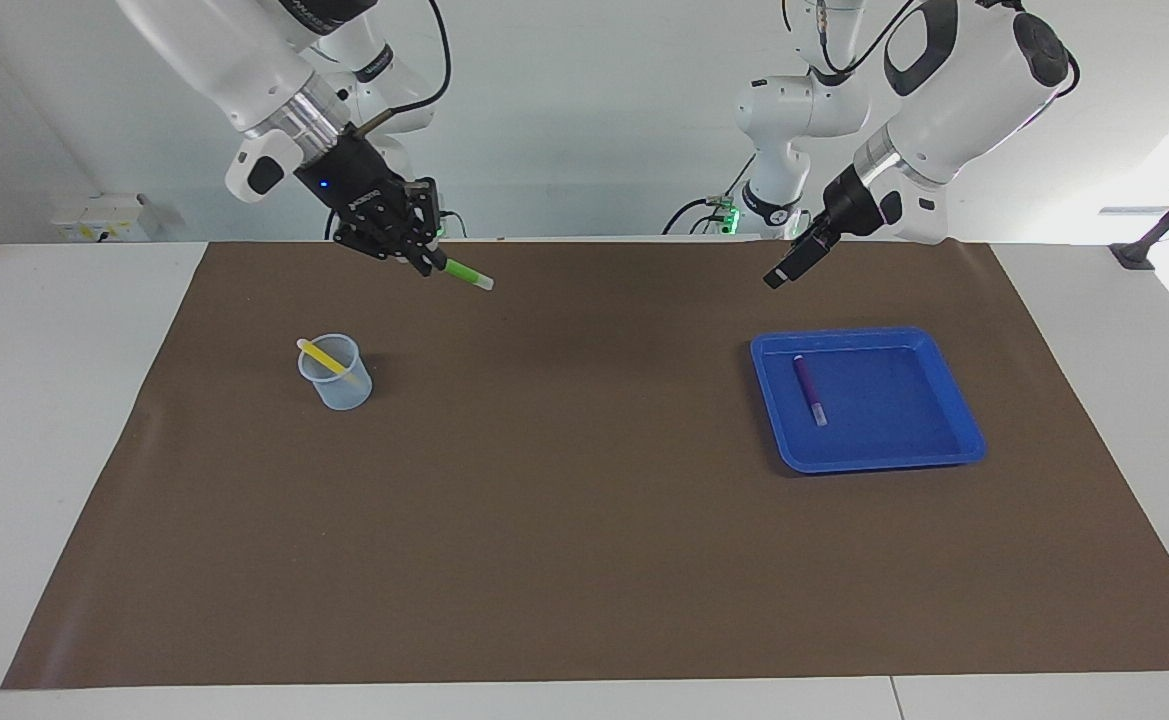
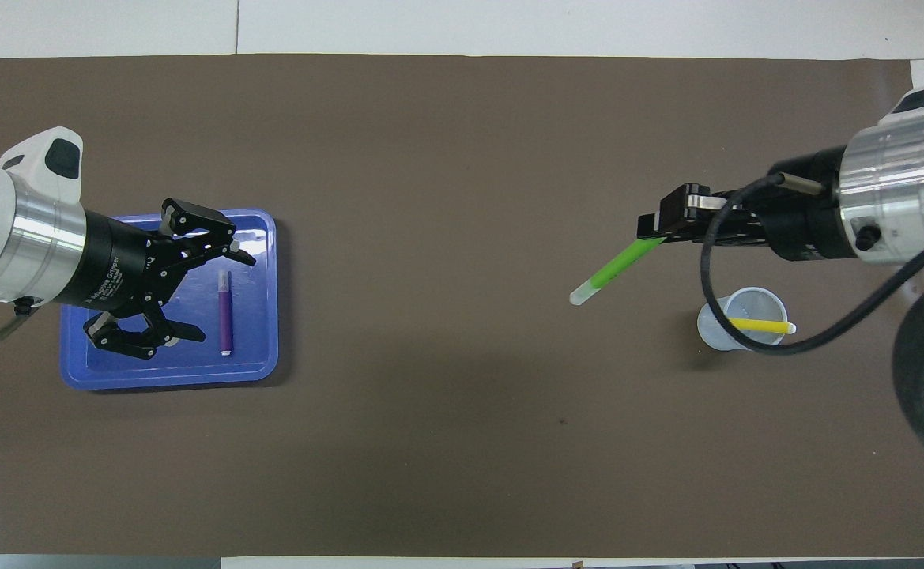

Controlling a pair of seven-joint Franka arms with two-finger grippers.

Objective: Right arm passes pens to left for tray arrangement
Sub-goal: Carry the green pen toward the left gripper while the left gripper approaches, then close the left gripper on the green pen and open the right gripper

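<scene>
Over the mat's (image 1: 584,560) bare middle, right gripper (image 1: 428,262) clamps green pen (image 1: 468,274); left gripper (image 2: 185,288) gapes above tray (image 2: 260,371).

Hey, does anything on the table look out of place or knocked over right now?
Nothing stands out. The cup stands upright with the yellow pen leaning in it, the purple pen lies flat in the blue tray, and the green pen is held in the right claw above the mat.

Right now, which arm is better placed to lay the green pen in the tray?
Left: its open left gripper hangs beside the tray; the right gripper holds the green pen near the cup.
</scene>
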